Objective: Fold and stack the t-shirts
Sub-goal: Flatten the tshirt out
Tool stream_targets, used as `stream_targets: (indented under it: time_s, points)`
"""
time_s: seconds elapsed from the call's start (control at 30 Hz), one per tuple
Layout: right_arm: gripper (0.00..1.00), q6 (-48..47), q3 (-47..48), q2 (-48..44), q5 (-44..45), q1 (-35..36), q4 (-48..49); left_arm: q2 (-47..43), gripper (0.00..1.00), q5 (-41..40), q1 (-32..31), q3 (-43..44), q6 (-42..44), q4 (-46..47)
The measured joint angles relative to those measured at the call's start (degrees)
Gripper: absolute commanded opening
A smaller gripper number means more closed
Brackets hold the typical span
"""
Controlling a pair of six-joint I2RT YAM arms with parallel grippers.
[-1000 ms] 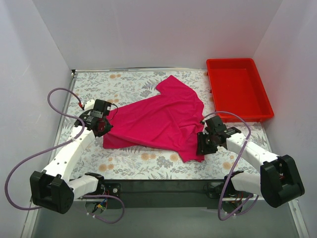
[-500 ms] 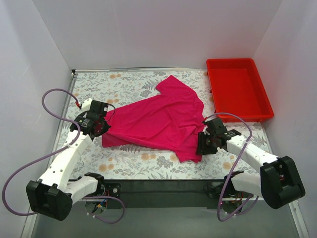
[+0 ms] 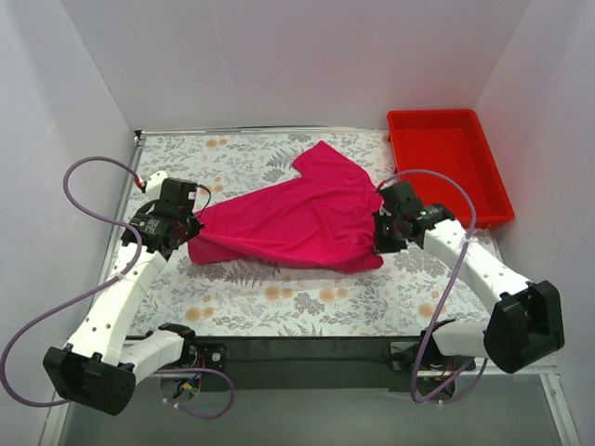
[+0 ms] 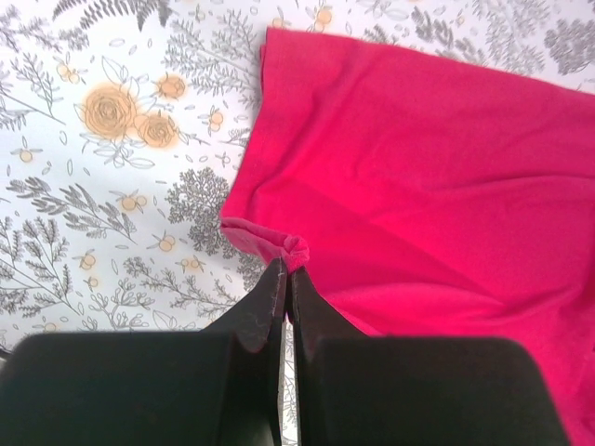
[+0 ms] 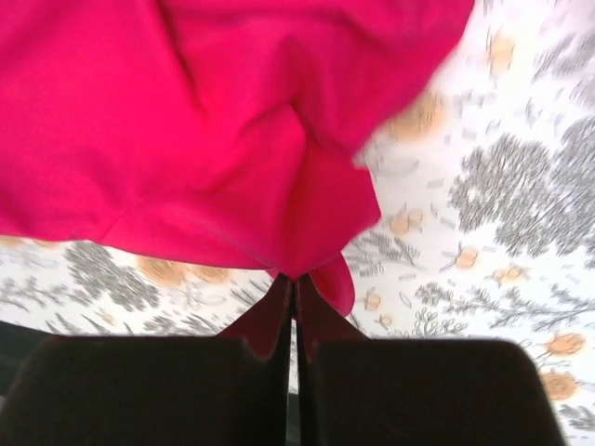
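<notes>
- The t-shirt (image 3: 288, 223) is plain magenta-pink, thin and soft, with no print. It lies across the middle of the surface (image 3: 279, 311) as a wrinkled, uneven band running from left to right.
- A pointed flap of the t-shirt reaches toward the far side. It lies flat on the floral pattern, near the bin (image 3: 446, 167) but not touching it.
- The near edge of the t-shirt is rumpled and throws a narrow shadow on the surface. Whether that edge is raised I cannot tell.
- The left pincer (image 3: 192, 228) is closed on the left end of the t-shirt. The left wrist view shows its fingers pressed together on a small puckered fold of the hem.
- The right pincer (image 3: 379, 240) is closed on the right end. The right wrist view, partly blurred, shows the fingertips meeting with a lip of fabric caught between them and a loose fold hanging just beside.
- The bin is rigid, bright red and rectangular. It sits at the far right corner, close to the right pincer.
- A lavender cable (image 3: 446, 181) from the right arm arcs across the bin's near left corner. A matching cable (image 3: 79, 177) loops out past the left edge.
- White walls close in the surface on the left, the right and the far side.
</notes>
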Motion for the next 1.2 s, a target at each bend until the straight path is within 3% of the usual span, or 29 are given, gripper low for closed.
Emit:
stream_targets:
  time_s: [0.07,0.2,0.23,0.33,0.43,0.6,0.8,0.9,0.97,1.07,1.1,1.17,1.2]
  points:
    - [0.06,-0.3,6.4,2.8,2.1,1.7,-2.1,-0.4,0.0,-0.5,0.0,0.8,0.5,0.1]
    - [0.35,-0.5,12.3,11.1,5.2,9.9,-4.7,-1.4,0.0,-0.5,0.0,0.8,1.0,0.1]
    - [0.38,-0.5,12.6,13.0,5.4,11.9,-5.0,-1.4,0.0,-0.3,0.0,0.6,1.1,0.2]
    - [0.42,-1.0,12.4,15.6,5.2,15.9,-6.1,-1.3,0.0,0.4,0.0,0.0,1.3,0.5]
    - [0.42,-1.1,11.5,14.0,5.4,15.4,-5.9,-1.2,0.0,1.3,0.0,-0.5,1.4,0.5]
    - [0.42,-0.7,2.6,6.6,1.2,10.2,1.2,-0.9,0.0,2.7,0.0,-1.0,1.6,1.2]
    - [0.59,1.2,-14.1,-1.5,-8.0,4.2,13.9,-0.8,0.0,4.1,0.0,-1.4,1.6,1.8]
    - [0.62,1.3,-19.0,-3.3,-11.7,3.9,19.5,-0.5,0.0,4.2,0.0,-1.4,1.7,2.1]
    - [0.63,1.3,-20.9,-3.2,-13.5,3.9,22.9,0.2,0.0,4.2,0.0,-1.3,1.8,2.3]
    - [0.51,0.8,-22.7,-2.1,-15.2,3.8,28.0,2.1,0.0,3.6,0.0,-0.3,2.4,2.8]
    - [0.39,0.6,-22.7,-1.5,-15.4,3.7,29.3,2.8,0.0,3.3,0.2,0.0,2.8,3.4]
    - [0.27,0.0,-22.7,0.2,-15.8,3.5,31.4,4.3,0.0,3.0,1.0,1.2,3.7,4.4]
    - [0.15,-0.1,-22.5,0.8,-15.9,3.4,31.8,5.3,0.0,3.1,1.9,2.1,4.3,5.2]
